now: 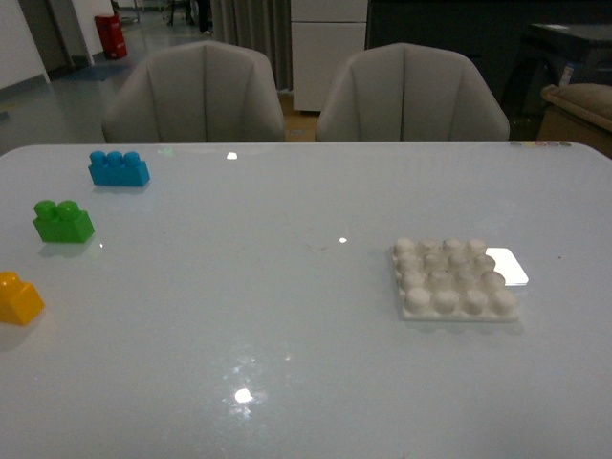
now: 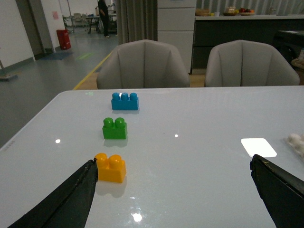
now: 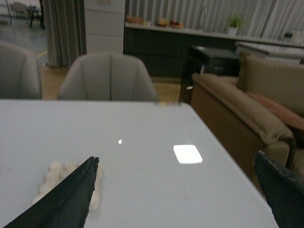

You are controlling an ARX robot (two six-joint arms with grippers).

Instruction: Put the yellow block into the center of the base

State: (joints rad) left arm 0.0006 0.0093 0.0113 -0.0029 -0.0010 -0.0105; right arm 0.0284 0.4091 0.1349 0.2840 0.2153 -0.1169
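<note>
Left end effector (image 2: 173, 161) gapes beside yellow block (image 2: 110, 167), open tabletop (image 2: 204, 118) ahead.

No writing, number or brand can be read in any view. The small pale mark (image 3: 189, 88) on the front of the black cabinet (image 3: 213, 71) beyond the table is too blurred to make out. The pinkish sign (image 2: 56, 15) on the white wall of the far hall is too small to tell. The thin strip of coloured marks (image 1: 542, 144) at the far right edge of the glossy white table (image 1: 287, 316) gives no legible letters
</note>
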